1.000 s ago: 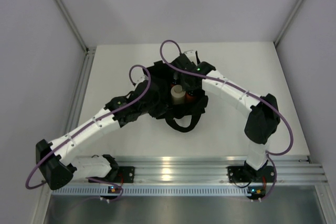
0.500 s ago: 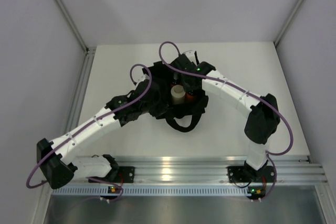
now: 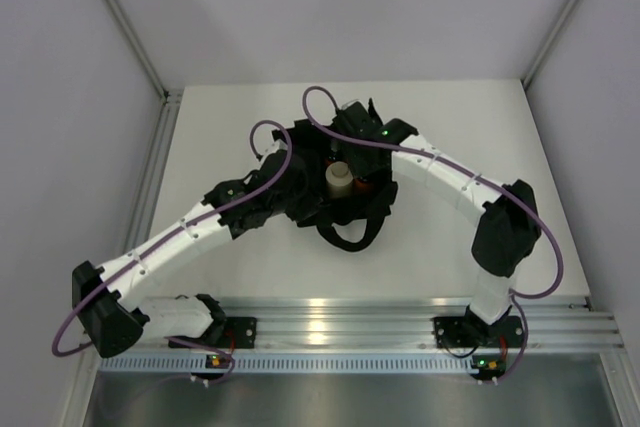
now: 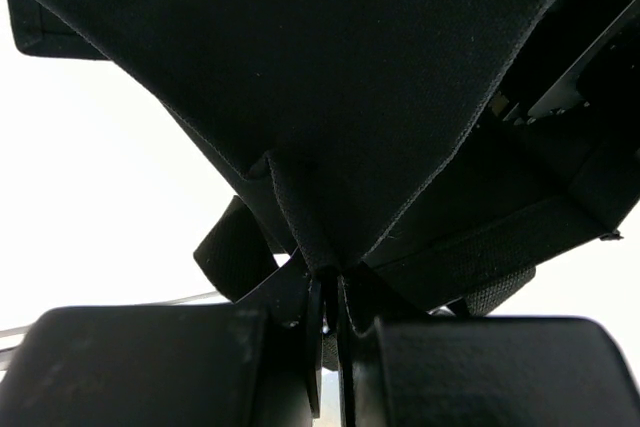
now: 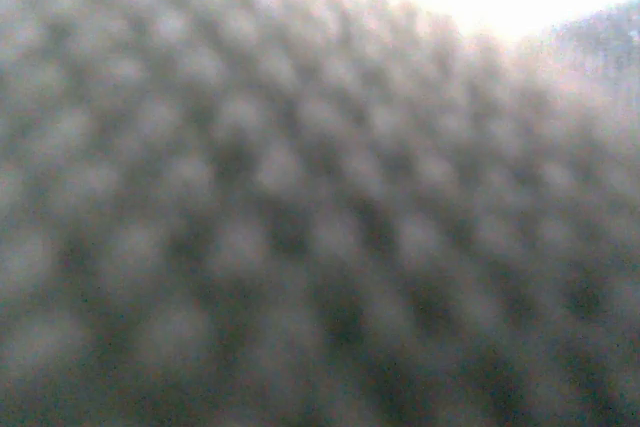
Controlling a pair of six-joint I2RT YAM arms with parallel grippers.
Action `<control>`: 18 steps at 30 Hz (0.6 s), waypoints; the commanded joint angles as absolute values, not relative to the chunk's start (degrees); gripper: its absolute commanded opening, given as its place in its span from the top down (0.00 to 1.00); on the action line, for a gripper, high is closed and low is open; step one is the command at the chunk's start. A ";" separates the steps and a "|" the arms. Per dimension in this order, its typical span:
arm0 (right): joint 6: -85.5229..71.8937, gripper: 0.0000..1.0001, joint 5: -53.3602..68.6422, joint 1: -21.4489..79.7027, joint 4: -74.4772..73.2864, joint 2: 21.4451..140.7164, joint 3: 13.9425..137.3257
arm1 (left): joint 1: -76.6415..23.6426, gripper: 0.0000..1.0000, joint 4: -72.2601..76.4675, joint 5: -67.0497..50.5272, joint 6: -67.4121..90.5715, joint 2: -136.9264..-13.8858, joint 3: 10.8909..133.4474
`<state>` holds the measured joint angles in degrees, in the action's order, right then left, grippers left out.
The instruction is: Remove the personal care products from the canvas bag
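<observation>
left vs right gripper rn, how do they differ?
The left gripper is clamped on a fold of the canvas bag, at its left side; right gripper sits over its far side, fingers hidden. Left wrist view is sharp; right shows only blurred weave. Both are at the bag.

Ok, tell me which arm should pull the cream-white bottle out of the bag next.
Right. The left arm has its jaws shut on a fold of the canvas bag; the right arm reaches over its opening, near the cream-white bottle.

Robotics lab cell. White desk was enclosed by plain pale wall panels. Aluminium rail along the desk's near edge carried left arm and right arm.
</observation>
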<state>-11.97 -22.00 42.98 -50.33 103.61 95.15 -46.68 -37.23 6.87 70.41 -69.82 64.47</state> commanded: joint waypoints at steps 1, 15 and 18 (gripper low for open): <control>-15.62 0.55 -18.37 40.78 -52.56 103.80 92.20 | -46.67 1.00 -36.47 6.85 70.14 -70.66 65.66; -17.76 0.69 -18.98 40.25 -52.73 103.71 91.05 | -46.23 1.00 -36.47 7.38 69.52 -69.79 65.83; -16.96 0.76 -19.51 40.25 -52.91 103.36 91.23 | -46.14 1.00 -36.47 7.38 69.43 -69.87 66.00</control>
<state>-17.12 -18.83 41.71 -47.88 102.35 93.03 -46.57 -36.82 6.94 70.02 -69.89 64.71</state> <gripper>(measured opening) 0.311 0.069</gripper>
